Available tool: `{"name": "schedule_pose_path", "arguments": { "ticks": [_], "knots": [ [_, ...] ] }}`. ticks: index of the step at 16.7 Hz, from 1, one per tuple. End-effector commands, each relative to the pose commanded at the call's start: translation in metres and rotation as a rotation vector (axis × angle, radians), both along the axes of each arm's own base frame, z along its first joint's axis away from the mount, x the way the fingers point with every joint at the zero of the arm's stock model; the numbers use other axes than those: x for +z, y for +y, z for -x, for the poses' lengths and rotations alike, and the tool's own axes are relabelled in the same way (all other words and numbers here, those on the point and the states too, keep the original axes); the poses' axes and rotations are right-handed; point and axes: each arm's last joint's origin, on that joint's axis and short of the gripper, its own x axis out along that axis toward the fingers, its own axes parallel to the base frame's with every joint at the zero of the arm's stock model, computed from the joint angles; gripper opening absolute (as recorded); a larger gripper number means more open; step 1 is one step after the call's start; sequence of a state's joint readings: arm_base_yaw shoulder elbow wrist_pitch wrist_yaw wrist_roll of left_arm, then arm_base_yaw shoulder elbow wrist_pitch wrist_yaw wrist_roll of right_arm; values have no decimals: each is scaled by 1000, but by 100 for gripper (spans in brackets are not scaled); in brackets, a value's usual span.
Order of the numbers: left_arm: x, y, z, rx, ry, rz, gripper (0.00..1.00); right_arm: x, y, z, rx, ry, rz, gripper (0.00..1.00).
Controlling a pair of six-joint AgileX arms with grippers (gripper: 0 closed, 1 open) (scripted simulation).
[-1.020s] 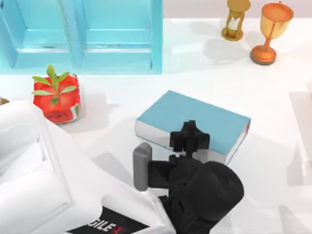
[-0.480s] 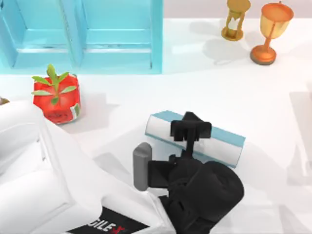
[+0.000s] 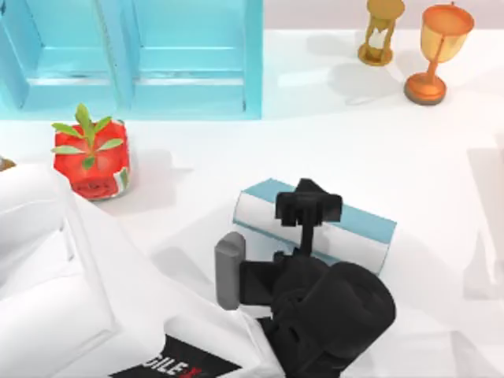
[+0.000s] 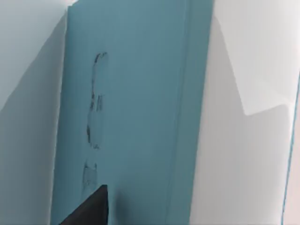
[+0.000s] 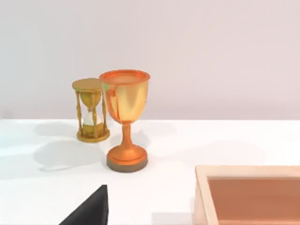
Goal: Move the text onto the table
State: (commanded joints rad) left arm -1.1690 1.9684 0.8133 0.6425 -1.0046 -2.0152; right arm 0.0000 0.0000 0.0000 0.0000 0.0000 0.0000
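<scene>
Top view: the thick light-blue hardcover book (image 3: 315,224) with white page edges stands tilted on the broad matte white table (image 3: 378,142), near the table's middle, page edges facing the camera. The black left gripper (image 3: 308,206) sits over the book's upper edge; its fingers are open, and the arm's dark wrist hides the book's near side. The left wrist view gives the blue cover (image 4: 131,117) at close range, with one dark fingertip (image 4: 89,211) cut off at the frame's edge. Open white surface lies to the book's right. A red pot (image 3: 90,157) holds a green plant. Behind stand a turquoise shelved cabinet (image 3: 134,55), a gold hourglass (image 3: 380,31) and an orange-gold goblet (image 3: 439,51). The right wrist view shows a tan wooden box (image 5: 248,192), its contents hidden.
</scene>
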Motion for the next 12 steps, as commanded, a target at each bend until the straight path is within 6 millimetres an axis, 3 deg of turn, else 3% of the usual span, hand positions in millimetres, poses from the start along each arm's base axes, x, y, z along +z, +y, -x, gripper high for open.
{"name": "schedule_pose_path", "arguments": {
  "ticks": [4,8,12],
  "knots": [
    [-2,-9,23,10,29,26,100,0,0,0,0,0,0,100],
    [-5,-15,65,25,64,19,100,0,0,0,0,0,0,100],
    [-3,-8,108,27,53,-20,100,0,0,0,0,0,0,100]
  ]
}}
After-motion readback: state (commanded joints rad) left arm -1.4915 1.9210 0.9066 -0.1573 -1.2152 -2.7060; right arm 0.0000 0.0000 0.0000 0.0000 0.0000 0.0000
